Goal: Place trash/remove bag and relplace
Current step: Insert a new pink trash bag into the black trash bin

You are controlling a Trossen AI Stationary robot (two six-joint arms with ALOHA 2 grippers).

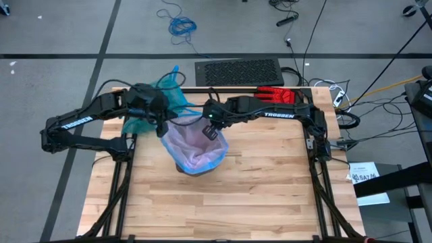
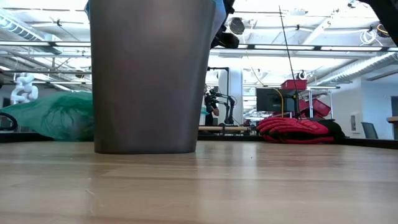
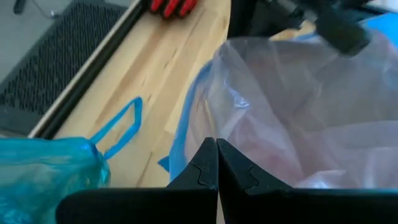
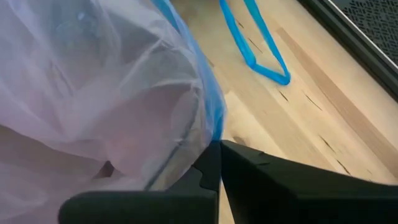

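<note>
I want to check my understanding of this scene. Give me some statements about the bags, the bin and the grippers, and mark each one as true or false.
1. A pale pink bag lines the bin. True.
2. The teal bag is inside the bin. False: it lies on the table, beside the bin, on the left arm's side.
3. The left gripper has its fingers closed at the pink bag's rim. True.
4. The right gripper is wide open above the red glove. False: it is shut at the pink bag's blue edge.
5. The red glove lies inside the bin. False: it lies at the table's far edge.
</note>
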